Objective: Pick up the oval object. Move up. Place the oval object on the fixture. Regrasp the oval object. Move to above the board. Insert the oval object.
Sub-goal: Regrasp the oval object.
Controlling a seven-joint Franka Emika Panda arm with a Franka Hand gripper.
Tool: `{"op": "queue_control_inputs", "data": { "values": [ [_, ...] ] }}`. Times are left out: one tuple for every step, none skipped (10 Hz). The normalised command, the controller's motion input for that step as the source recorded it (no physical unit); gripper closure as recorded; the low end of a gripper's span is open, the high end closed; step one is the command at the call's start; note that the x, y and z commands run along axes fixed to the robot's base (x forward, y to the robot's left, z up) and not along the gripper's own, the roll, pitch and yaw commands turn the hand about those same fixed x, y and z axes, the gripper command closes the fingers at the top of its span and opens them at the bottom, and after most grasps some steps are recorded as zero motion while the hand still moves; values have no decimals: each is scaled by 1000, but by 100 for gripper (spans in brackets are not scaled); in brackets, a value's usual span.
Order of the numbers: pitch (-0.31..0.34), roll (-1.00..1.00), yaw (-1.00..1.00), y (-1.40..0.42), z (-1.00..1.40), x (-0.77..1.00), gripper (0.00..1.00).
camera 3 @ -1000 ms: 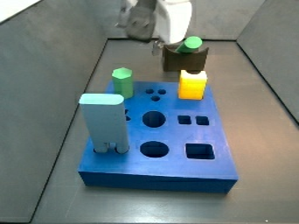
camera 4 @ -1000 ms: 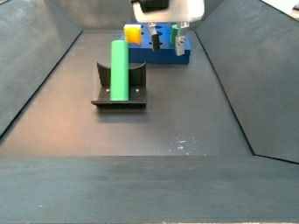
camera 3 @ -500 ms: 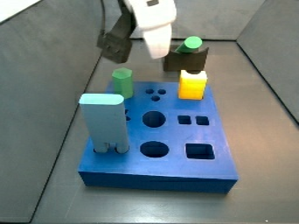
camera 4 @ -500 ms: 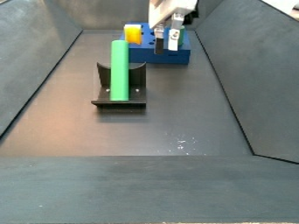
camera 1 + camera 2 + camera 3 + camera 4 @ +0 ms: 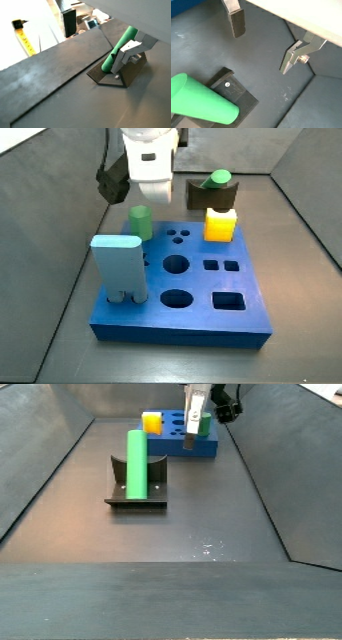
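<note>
Leaning in the fixture (image 5: 136,492), the oval object (image 5: 135,462) looks rigid, light and slick to me; I'd pinch it across the upper shaft. My claw (image 5: 264,41) hangs wide open, empty, near the board (image 5: 187,288).

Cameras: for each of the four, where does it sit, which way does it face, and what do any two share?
Wrist view: on the arm, facing the fixture and green peg; a finger shows.
Wrist view: looks down between the open tool fingers at the peg's end.
Side view: above the board, facing the fixture behind it; the tool's body shows.
Side view: opposite end, peg nearest, tool beyond.
All show the peg.
</note>
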Motion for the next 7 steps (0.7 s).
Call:
{"op": "queue_control_inputs", "data": {
  "values": [
    [653, 251, 116, -29, -25, 60, 0],
    [629, 219, 213, -38, -15, 63, 0],
    [535, 165, 344, -48, -2, 76, 0],
    [433, 139, 406, -41, -6, 71, 0],
    [278, 115, 451, -41, -11, 68, 0],
    [175, 104, 446, -42, -6, 59, 0],
    [58, 83, 400, -41, -3, 58, 0]
  ]
}}
